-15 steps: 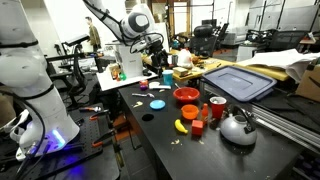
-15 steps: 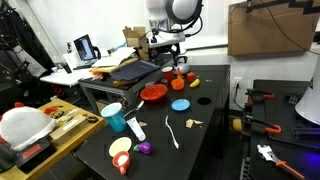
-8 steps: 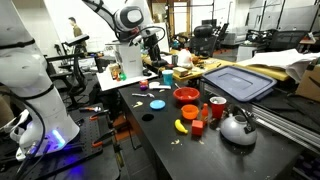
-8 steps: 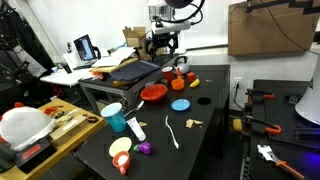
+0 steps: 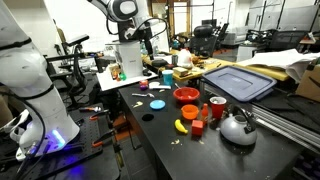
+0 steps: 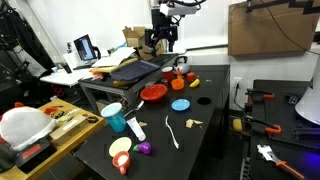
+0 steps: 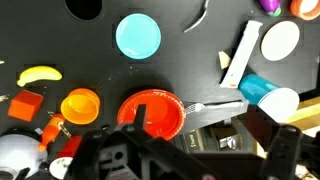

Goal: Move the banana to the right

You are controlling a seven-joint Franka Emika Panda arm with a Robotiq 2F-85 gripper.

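The banana (image 5: 181, 126) is small, bright yellow and curved. It lies on the black table near the front edge, next to a red block (image 5: 198, 127) and in front of the red bowl (image 5: 186, 96). It also shows in an exterior view (image 6: 194, 82) and at the left of the wrist view (image 7: 38, 74). My gripper (image 5: 143, 38) hangs high above the far side of the table, well away from the banana, and is also seen from the other side (image 6: 163, 38). In the wrist view its fingers (image 7: 190, 160) are spread wide and hold nothing.
A silver kettle (image 5: 237, 127) and a red mug (image 5: 217, 108) stand by the banana. A cyan disc (image 7: 138, 36), an orange round object (image 7: 80, 104), a teal cup (image 6: 114, 117) and a white fork (image 6: 172, 133) lie further along the table.
The arm has lifted up and drawn back from the table over the last second. The banana and the other objects have not moved.
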